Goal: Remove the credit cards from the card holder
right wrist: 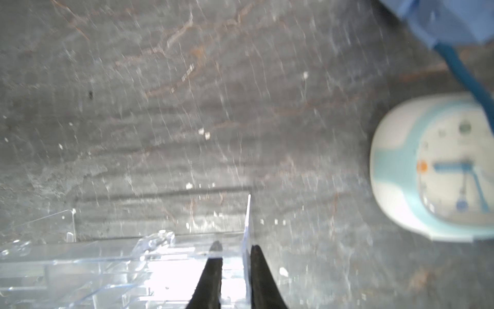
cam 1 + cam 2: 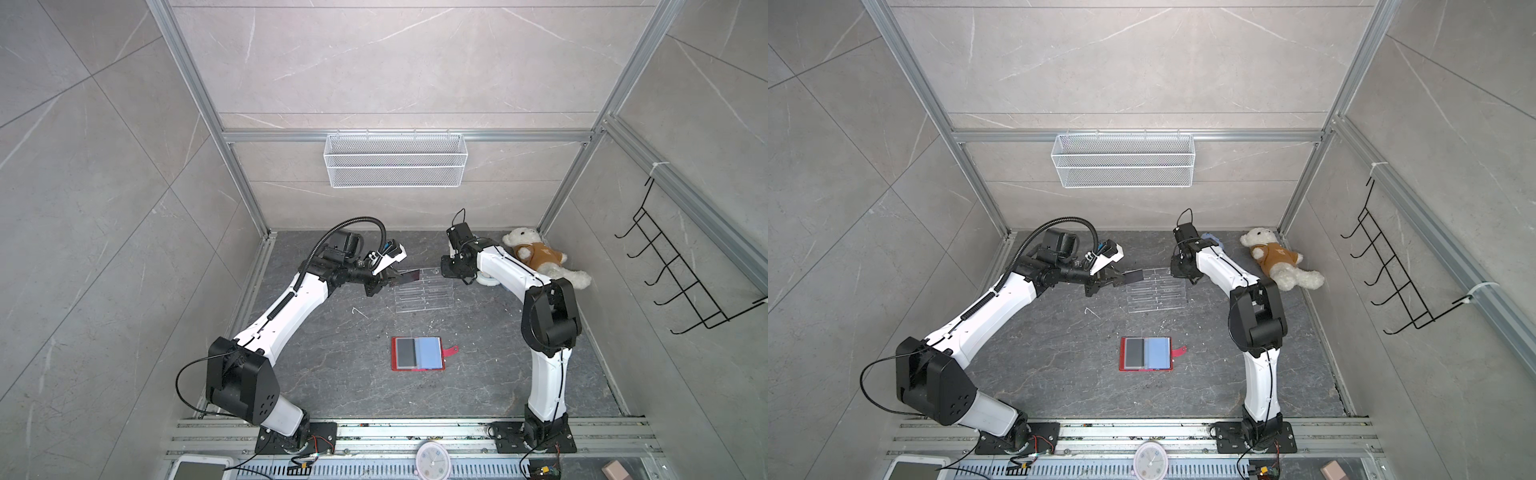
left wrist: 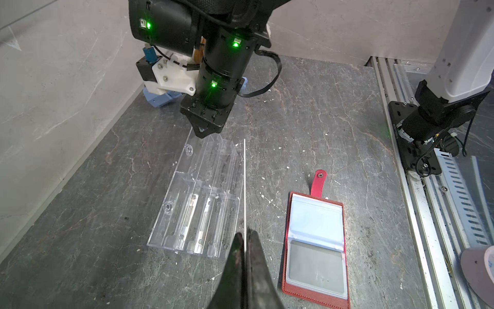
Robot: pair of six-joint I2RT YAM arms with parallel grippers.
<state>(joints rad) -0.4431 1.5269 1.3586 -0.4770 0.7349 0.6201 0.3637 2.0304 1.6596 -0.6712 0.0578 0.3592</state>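
Note:
The red card holder lies open on the dark floor, its snap tab pointing right. One dark credit card sits under its clear sleeve beside the pale blue page. My left gripper is shut on another dark credit card, held over the left end of the clear acrylic stand. In the left wrist view that card shows edge-on between the closed fingertips. My right gripper is at the stand's right end, its fingers either side of the end wall.
A teddy bear lies at the back right. A round white-and-blue device sits just behind the right gripper. A wire basket hangs on the back wall, a black hook rack on the right wall. A clock lies beyond the front rail.

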